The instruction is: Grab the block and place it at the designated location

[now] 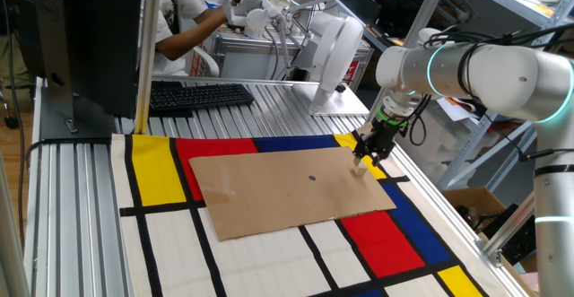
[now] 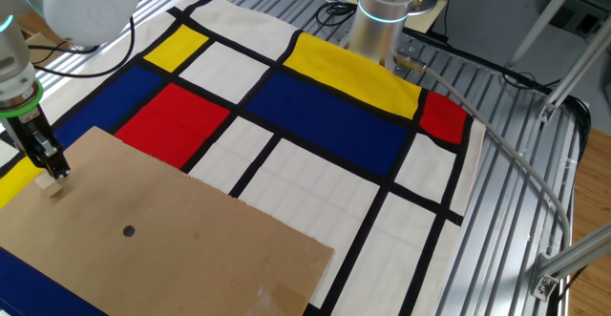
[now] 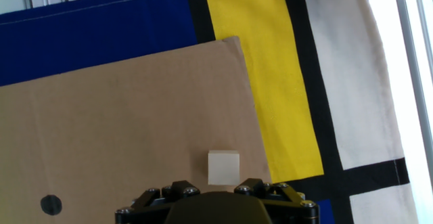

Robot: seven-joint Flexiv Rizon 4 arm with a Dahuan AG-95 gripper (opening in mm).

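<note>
The block [image 3: 223,168], a tiny pale tan cube, rests on the brown cardboard sheet [image 3: 122,116] near its right edge. It also shows in one fixed view [image 1: 359,164] and in the other fixed view [image 2: 50,185]. My gripper [image 3: 215,189] is low over the block, with its dark fingers [image 3: 166,189] standing wider apart than the cube, one on each side. The gripper also shows in one fixed view [image 1: 364,158] and in the other fixed view [image 2: 54,170]. A small dark dot mark [image 3: 51,204] lies on the cardboard to the left [image 1: 312,177] [image 2: 128,230].
The cardboard [image 1: 287,189] lies on a cloth of red, blue, yellow and white panels [image 1: 161,167]. A keyboard [image 1: 197,95] and a monitor stand [image 1: 58,73] are at the back. A second robot base [image 2: 382,15] stands beyond the cloth. A person sits behind.
</note>
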